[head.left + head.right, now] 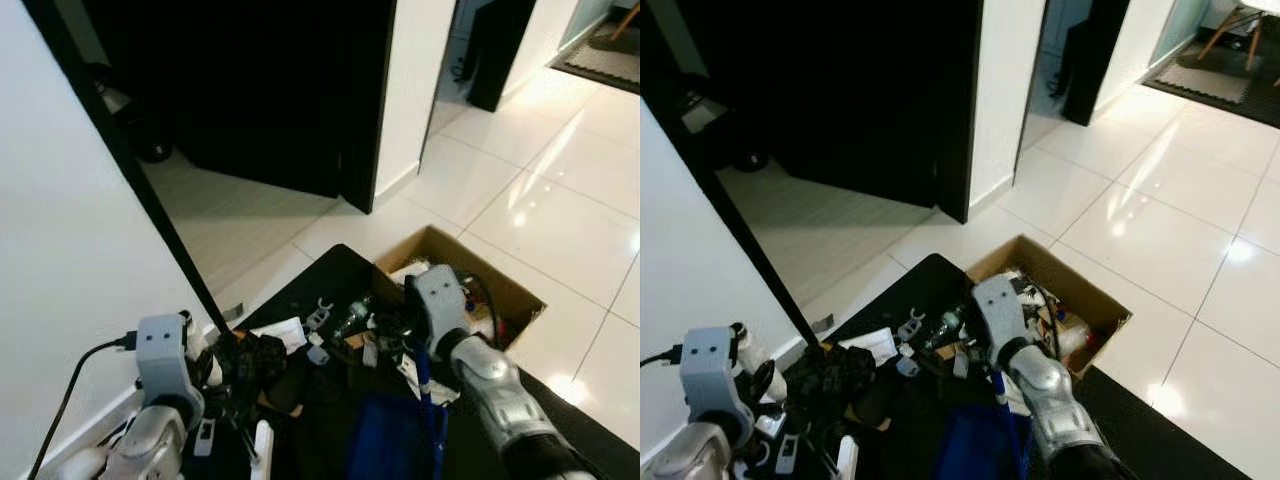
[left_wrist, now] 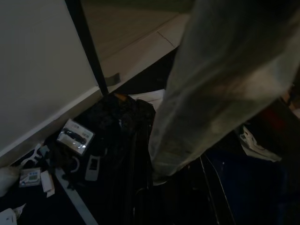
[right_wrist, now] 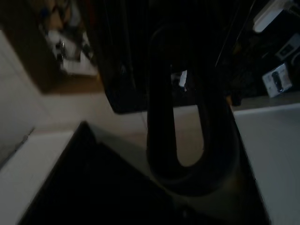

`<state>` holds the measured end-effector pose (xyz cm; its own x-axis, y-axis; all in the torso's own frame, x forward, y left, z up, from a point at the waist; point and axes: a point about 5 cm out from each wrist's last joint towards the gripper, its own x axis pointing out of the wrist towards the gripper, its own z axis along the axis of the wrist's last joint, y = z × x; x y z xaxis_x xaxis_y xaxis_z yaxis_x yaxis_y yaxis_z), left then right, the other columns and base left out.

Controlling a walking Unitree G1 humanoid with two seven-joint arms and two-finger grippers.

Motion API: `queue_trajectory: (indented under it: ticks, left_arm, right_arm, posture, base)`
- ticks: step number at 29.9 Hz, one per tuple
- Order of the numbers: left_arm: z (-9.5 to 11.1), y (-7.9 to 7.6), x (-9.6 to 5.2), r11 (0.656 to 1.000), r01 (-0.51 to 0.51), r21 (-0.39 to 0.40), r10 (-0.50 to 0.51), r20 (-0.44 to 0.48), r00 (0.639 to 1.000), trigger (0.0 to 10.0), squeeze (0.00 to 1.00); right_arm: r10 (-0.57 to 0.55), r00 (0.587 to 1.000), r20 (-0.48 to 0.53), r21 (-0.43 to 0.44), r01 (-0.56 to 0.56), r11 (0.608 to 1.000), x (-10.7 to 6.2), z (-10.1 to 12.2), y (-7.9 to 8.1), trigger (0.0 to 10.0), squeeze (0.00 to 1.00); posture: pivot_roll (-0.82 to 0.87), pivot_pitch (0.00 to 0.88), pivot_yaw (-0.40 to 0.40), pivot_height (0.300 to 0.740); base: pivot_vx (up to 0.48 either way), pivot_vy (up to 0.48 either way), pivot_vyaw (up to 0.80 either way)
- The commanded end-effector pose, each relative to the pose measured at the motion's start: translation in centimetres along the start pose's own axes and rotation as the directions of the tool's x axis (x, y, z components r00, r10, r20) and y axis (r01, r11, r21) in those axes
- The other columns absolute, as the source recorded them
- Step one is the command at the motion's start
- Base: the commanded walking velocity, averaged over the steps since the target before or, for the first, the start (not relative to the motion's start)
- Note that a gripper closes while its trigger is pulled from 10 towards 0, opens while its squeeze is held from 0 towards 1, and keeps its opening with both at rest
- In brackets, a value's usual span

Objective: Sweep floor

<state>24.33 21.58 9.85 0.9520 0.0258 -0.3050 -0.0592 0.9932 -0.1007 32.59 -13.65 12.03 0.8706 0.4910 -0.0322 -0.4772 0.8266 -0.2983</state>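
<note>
A long black pole [image 1: 150, 200] slants down from the upper left to a black tangle [image 1: 250, 362] on a dark mat [image 1: 320, 275]. My left gripper [image 1: 222, 368] is low at the left, beside that tangle. My right gripper [image 1: 392, 335] reaches over the clutter in the middle of the mat, next to a blue stick [image 1: 428, 400] and a blue flat piece [image 1: 380, 440]. A dark loop [image 3: 187, 131] stands out in the right wrist view over pale floor. In the left wrist view a broad pale blurred shape [image 2: 220, 79] hangs in front, with the pole [image 2: 89, 51] behind it.
Small white and grey bits [image 1: 322, 325] and a paper [image 1: 280, 333] litter the mat. An open cardboard box [image 1: 505, 290] of odds and ends sits beside it at the right. White wall [image 1: 70, 250] is on my left, a dark doorway [image 1: 250, 90] ahead, glossy tiles [image 1: 560, 180] to the right.
</note>
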Motion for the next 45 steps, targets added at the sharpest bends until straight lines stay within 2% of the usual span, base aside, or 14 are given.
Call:
queue_trajectory:
  ticks: [1,7,14,19,25,26,29,32,35,37,38,40,44,45]
  left_arm:
    - [0.0,0.6,-0.1,1.000,-0.023,0.015,0.023,0.006,1.000,10.0,0.00]
    - [0.3,0.6,0.2,1.000,-0.016,0.022,0.016,0.009,1.000,10.0,0.00]
    - [0.5,0.7,0.3,0.999,-0.010,0.032,0.009,0.012,1.000,10.0,0.00]
    - [0.6,1.0,0.2,0.999,-0.015,0.034,0.014,0.013,1.000,10.0,0.00]
    - [0.3,1.0,0.2,1.000,-0.015,0.022,0.015,0.002,1.000,10.0,0.00]
    - [-0.3,1.0,0.4,0.999,-0.024,-0.030,0.024,-0.026,0.999,10.0,0.00]
    - [-0.8,1.0,0.5,0.996,-0.034,-0.079,0.030,-0.048,0.998,10.0,0.00]
    - [-1.8,1.4,0.9,0.977,-0.086,-0.197,0.069,-0.089,0.994,10.0,0.00]
    - [-1.9,1.4,1.0,0.969,-0.090,-0.229,0.070,-0.095,0.993,10.0,0.00]
    - [-2.2,1.0,1.1,0.940,-0.080,-0.332,0.043,-0.117,0.992,10.0,0.00]
    - [-2.2,1.0,1.1,0.940,-0.080,-0.332,0.043,-0.117,0.992,10.0,0.00]
    - [-2.3,0.2,1.5,0.906,-0.053,-0.420,-0.001,-0.128,0.992,10.0,0.00]
    - [-2.5,-0.2,1.8,0.907,-0.034,-0.420,-0.021,-0.126,0.992,10.0,0.00]
    - [-3.2,0.0,1.7,0.919,-0.025,-0.392,-0.037,-0.149,0.988,10.0,0.00]
  right_arm:
    - [0.051,0.997,0.052,-0.002,-0.051,0.999,-0.7,0.7,0.2,10.0,0.00]
    - [0.135,0.987,0.082,-0.018,-0.134,0.991,-2.3,-0.4,1.0,10.0,0.00]
    - [0.146,0.980,0.132,-0.050,-0.140,0.989,-3.4,-0.8,1.0,10.0,0.00]
    - [0.192,0.965,0.177,-0.045,-0.187,0.981,-3.7,0.2,1.6,10.0,0.00]
    - [0.217,0.959,0.180,-0.015,-0.218,0.976,-3.5,-0.3,2.3,10.0,0.00]
    - [0.226,0.958,0.177,0.016,-0.232,0.972,-3.1,-1.0,2.9,10.0,0.00]
    - [0.245,0.955,0.166,0.014,-0.251,0.968,-2.7,-1.5,3.4,10.0,0.00]
    - [0.301,0.947,0.110,0.005,-0.303,0.953,-1.9,-2.8,4.7,10.0,0.00]
    - [0.328,0.940,0.093,-0.007,-0.329,0.944,-1.8,-3.2,5.4,10.0,0.00]
    - [0.379,0.921,0.093,-0.032,-0.378,0.925,-1.5,-3.2,6.4,10.0,0.00]
    - [0.379,0.921,0.093,-0.032,-0.378,0.925,-1.5,-3.2,6.4,10.0,0.00]
    - [0.427,0.899,0.098,-0.067,-0.422,0.904,-0.8,-2.9,7.2,10.0,0.00]
    - [0.447,0.889,0.100,-0.102,-0.437,0.893,-0.3,-2.7,7.5,10.0,0.00]
    - [0.454,0.887,0.083,-0.132,-0.442,0.887,0.0,-2.8,7.4,10.0,0.00]
  posture:
    - [0.16,0.250,0.056,0.740]
    - [0.15,0.252,0.069,0.740]
    - [0.17,0.249,0.079,0.740]
    - [0.17,0.250,0.077,0.740]
    - [0.17,0.251,0.083,0.740]
    - [0.17,0.250,0.086,0.740]
    - [0.17,0.250,0.088,0.740]
    - [0.17,0.246,0.084,0.740]
    - [0.18,0.247,0.086,0.740]
    - [0.18,0.250,0.086,0.740]
    - [0.18,0.250,0.086,0.740]
    - [0.18,0.251,0.087,0.740]
    - [0.18,0.251,0.087,0.740]
    - [0.18,0.251,0.084,0.740]
  base:
    - [0.000,0.000,0.00]
    - [0.000,0.000,0.00]
    - [0.000,0.000,0.00]
    - [0.000,0.000,0.00]
    - [0.000,0.000,0.00]
    - [0.000,0.000,0.00]
    - [0.000,0.000,0.00]
    - [0.000,0.000,0.00]
    - [0.000,0.000,0.00]
    - [0.000,0.000,0.00]
    - [0.000,0.000,0.00]
    - [0.000,0.000,0.00]
    - [0.000,0.000,0.00]
    - [0.000,0.000,0.00]
